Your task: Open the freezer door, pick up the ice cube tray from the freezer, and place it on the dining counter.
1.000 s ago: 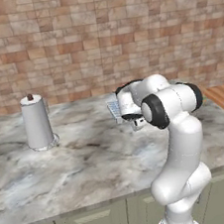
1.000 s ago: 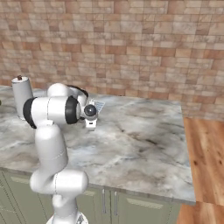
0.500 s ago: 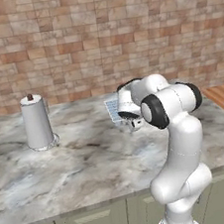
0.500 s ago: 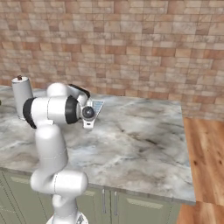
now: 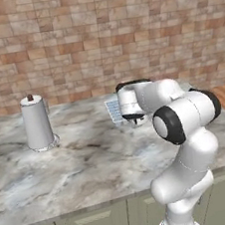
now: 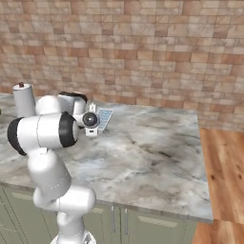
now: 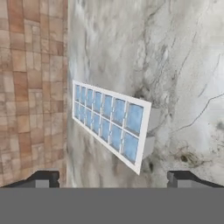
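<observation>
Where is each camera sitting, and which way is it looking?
Left base view: behind the arm on its left, facing the dining counter and brick wall; the white arm rises at lower right.
Right base view: behind on its right, same counter; the arm rises at lower left.
Hand view: on the hand, looking along the end effector at the ice cube tray; two dark fingertips show at the bottom.
Both base views share the tray and the paper towel roll.
</observation>
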